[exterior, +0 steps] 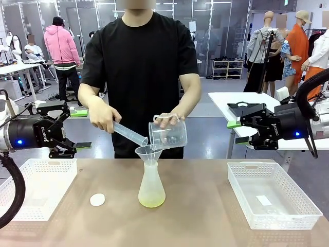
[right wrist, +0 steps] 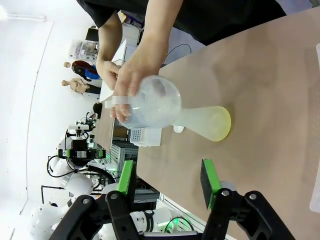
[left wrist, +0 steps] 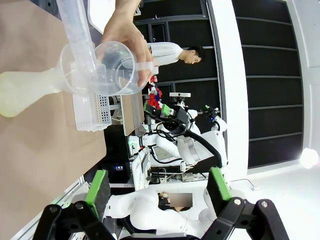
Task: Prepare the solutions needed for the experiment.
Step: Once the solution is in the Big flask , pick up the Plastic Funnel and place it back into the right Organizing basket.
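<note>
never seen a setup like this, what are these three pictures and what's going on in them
The front view looks across a brown table at a person, between two robot arms. The other two come from cameras on each arm's wrist. The left gripper and right gripper hover empty, jaws apart. The person tilts a graduated cylinder and a clear jug over a funnel in a frosted flask holding shallow yellow-green liquid. White baskets flank it, with a small white disc nearby.

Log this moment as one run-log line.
person: tipping cylinder and jug over funnel | flask: upright, yellow-green liquid | left pincer: open, empty | right pincer: open, empty
</note>
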`<state>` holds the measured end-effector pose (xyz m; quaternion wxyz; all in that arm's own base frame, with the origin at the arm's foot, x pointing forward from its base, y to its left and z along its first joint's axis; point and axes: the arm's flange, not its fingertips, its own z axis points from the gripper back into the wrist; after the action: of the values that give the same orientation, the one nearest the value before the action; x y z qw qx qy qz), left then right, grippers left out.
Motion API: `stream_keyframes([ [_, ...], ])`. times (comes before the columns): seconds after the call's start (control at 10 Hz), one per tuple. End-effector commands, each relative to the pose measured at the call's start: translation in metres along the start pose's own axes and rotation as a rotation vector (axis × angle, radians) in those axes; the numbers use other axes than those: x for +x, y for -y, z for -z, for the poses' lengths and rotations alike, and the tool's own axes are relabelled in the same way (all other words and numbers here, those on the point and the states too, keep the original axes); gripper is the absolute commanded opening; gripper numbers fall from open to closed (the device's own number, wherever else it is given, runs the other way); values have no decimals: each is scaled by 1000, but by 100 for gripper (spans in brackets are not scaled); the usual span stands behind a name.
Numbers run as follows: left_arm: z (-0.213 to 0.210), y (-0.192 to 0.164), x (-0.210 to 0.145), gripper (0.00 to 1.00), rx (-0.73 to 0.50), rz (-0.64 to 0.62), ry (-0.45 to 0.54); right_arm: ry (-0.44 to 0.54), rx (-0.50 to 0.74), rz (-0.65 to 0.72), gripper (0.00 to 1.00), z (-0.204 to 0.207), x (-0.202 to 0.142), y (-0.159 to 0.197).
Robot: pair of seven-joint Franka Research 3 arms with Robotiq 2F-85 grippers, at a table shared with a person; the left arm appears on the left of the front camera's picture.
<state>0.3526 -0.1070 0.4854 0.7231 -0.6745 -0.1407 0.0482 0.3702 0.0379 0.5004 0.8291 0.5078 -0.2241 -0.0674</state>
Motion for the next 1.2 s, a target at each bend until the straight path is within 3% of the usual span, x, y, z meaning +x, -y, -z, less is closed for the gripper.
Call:
stream_keyframes([
  [0.0,2,3,-2,100,-24,-21,7,-1,3,8,66,1,1,-2],
  [0.9,2,3,-2,100,-24,-21,7,-1,3,8,66,1,1,-2],
  [1.1,2,3,-2,100,-24,-21,7,-29,-14,-52,66,1,-2,-3],
])
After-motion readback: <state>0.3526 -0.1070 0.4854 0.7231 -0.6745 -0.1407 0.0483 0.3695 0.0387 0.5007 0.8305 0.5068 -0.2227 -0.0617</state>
